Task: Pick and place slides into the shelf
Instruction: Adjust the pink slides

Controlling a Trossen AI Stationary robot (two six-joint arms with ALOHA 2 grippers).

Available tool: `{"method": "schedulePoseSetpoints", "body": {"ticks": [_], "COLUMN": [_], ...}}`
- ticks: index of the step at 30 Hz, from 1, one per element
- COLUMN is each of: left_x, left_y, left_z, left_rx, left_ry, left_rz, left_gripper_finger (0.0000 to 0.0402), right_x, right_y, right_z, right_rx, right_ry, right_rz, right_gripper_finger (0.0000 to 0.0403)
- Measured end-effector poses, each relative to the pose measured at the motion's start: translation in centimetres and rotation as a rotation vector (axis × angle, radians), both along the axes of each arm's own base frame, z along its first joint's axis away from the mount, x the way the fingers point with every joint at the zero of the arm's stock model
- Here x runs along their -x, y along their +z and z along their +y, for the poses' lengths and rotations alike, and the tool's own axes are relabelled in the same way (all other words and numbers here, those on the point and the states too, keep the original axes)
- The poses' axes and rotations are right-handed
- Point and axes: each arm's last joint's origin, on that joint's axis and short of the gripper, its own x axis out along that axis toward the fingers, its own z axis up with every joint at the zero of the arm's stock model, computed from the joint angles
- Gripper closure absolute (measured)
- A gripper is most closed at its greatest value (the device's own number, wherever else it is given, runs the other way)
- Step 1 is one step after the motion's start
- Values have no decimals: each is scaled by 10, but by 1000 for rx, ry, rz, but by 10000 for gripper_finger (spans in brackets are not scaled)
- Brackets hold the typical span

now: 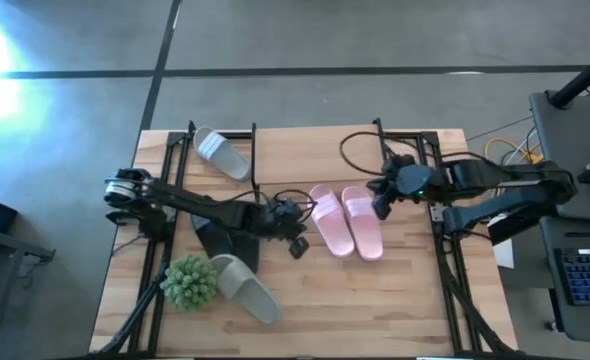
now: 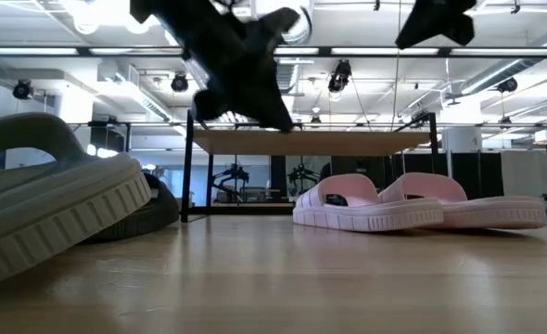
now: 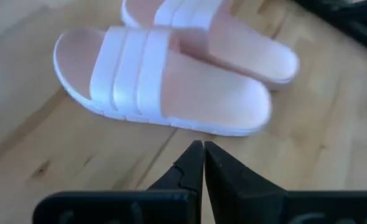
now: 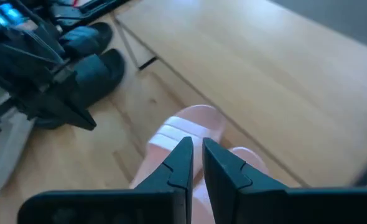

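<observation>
Both arms hover by the pink slides (image 1: pixel 345 220), left pincer (image 3: pixel 203 155) and right pincer (image 4: pixel 197 152) closed, empty. Next: open, grip one.

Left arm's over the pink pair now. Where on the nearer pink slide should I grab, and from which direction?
Judging by its pose, take the nearer pink slide by its wide strap, coming in at a slant from the left. It lies sole-down and the strap arches over the footbed, so one finger could slip under while the other stays on top. The left gripper is shut and must open first. Its twin lies alongside.
</observation>
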Motion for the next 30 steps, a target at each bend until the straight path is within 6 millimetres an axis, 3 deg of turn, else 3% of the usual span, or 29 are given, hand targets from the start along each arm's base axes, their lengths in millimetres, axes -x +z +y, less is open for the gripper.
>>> {"method": "schedulePoseSetpoints", "body": {"ticks": [7,19,30], "left_x": [-15,-37,-41], "left_y": [-38,-73,-80], "left_z": [5,16,40], "left_rx": [25,-1,-92], "left_ry": [-10,0,87], "left_rz": [103,139,123], "left_gripper_finger": [402,402,402], "right_x": [25,26,25], "right_y": [4,-1,-3], "right_z": [0,-1,-1], "right_rx": [62,86,63], "right_ry": [-77,-93,-116], "right_rz": [22,46,42], "right_gripper_finger": [375,375,375]}}
